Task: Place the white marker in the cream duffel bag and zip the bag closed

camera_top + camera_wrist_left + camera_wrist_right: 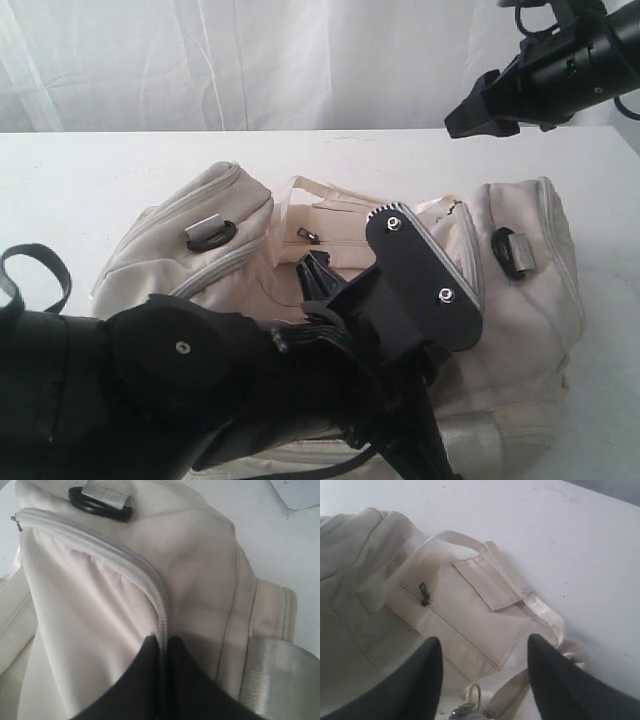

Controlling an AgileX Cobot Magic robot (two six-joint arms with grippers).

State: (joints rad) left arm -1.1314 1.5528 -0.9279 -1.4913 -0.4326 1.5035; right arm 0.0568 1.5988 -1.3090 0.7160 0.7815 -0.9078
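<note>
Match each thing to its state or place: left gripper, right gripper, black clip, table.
Things:
1. left gripper
2. right gripper
3. black clip
4. table

States or places:
a. white
b. jaws open, holding nothing
c. closed on the zip of the cream duffel bag
d. attached to the bag's end

Pairs: 1c, 2b, 3d, 4a

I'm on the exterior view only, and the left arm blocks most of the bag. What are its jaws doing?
Observer: In the left wrist view the left gripper has its jaws closed together on the grey zip of the cream duffel bag. The slider is hidden.
Operator: Is the right one holding anything?
Observer: No. The right gripper has open, empty jaws and looks down on a flat pocket with a dark zip pull.
</note>
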